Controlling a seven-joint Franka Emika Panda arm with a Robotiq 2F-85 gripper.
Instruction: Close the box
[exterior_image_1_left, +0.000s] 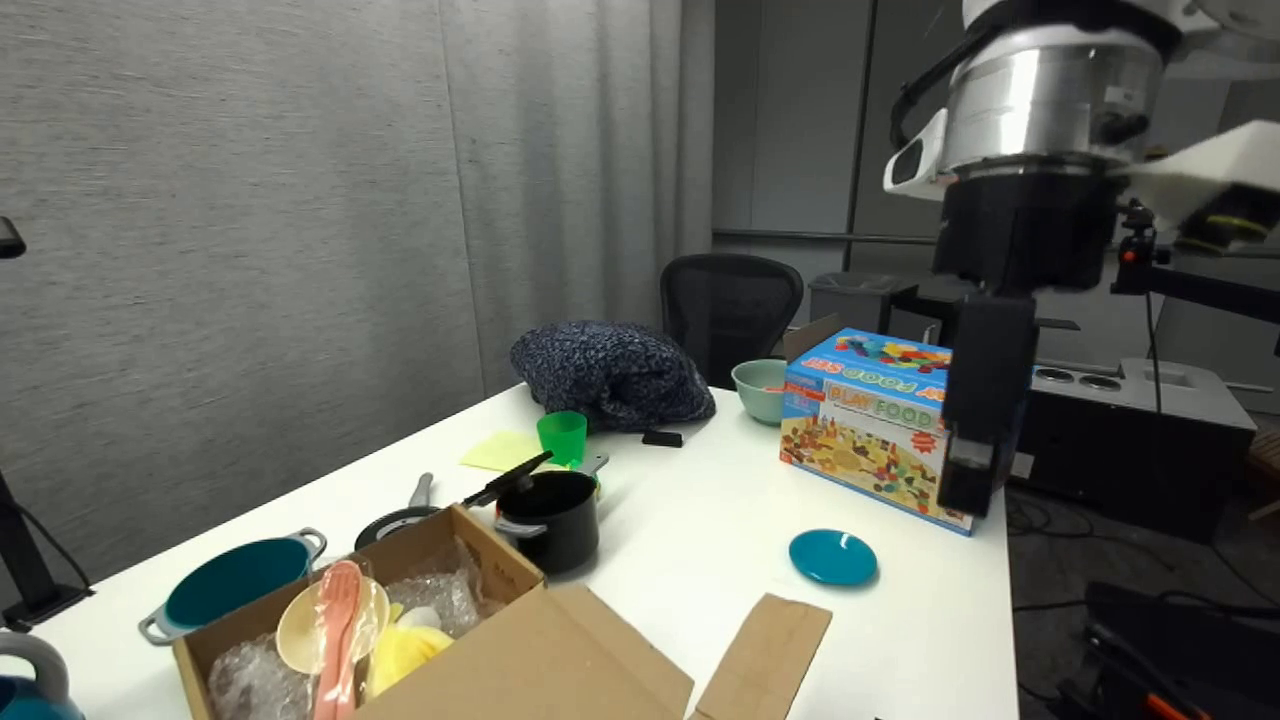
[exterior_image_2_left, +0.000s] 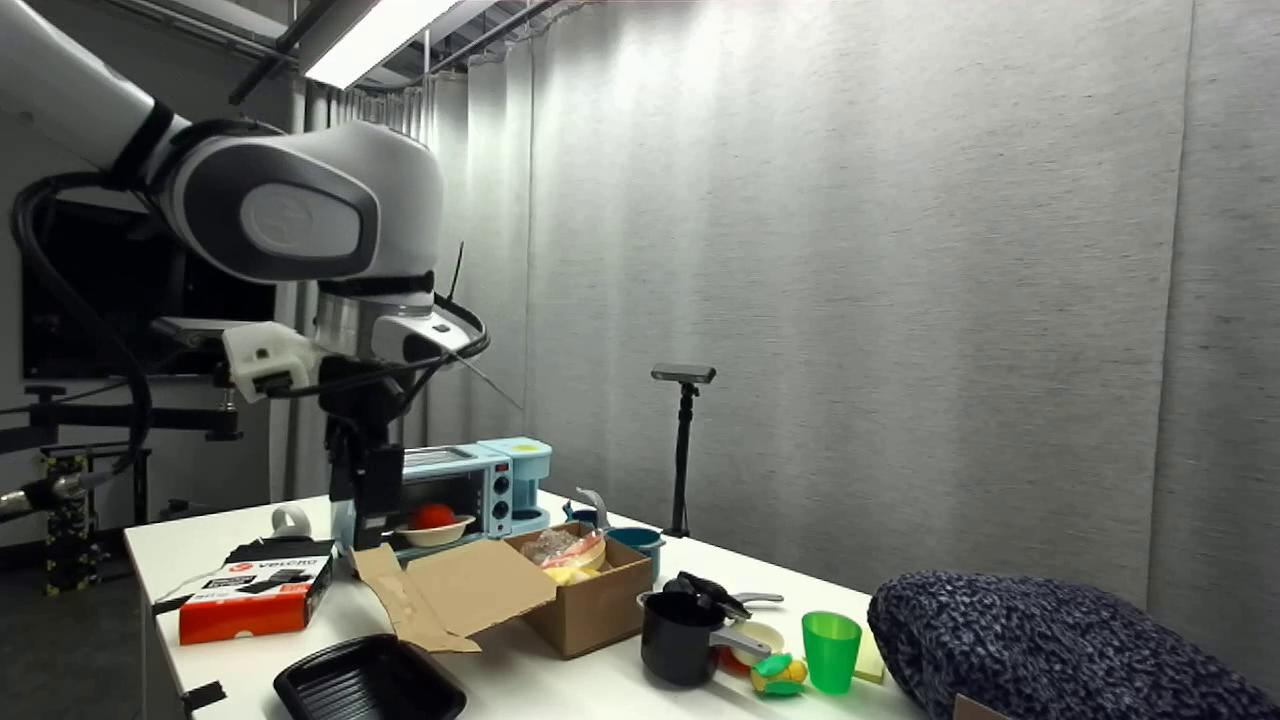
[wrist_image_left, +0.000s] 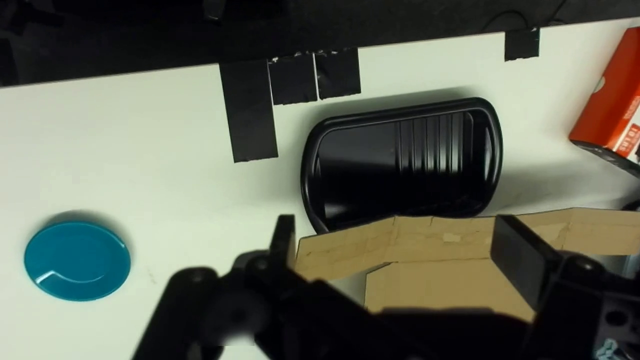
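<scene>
The box (exterior_image_1_left: 500, 565) is plain brown cardboard and stands open on the white table, also in an exterior view (exterior_image_2_left: 600, 610). Its lid (exterior_image_1_left: 560, 660) is folded back outward, with a creased end flap (exterior_image_1_left: 765, 650). Bubble wrap, pink utensils in plastic and a yellow item fill the box. In the wrist view the lid (wrist_image_left: 445, 285) and end flap (wrist_image_left: 440, 240) show below and between my fingers. My gripper (wrist_image_left: 395, 232) is open with nothing held. It hangs above the table on the lid's side, also in both exterior views (exterior_image_1_left: 968, 490) (exterior_image_2_left: 370, 525).
A black tray (wrist_image_left: 400, 165) lies beside the end flap. A teal plate (wrist_image_left: 77, 261) and an orange Velcro box (wrist_image_left: 610, 110) lie to either side. A black pot (exterior_image_1_left: 548, 530) stands close to the box. A toy oven (exterior_image_2_left: 470, 490) and a printed toy box (exterior_image_1_left: 870, 430) also stand here.
</scene>
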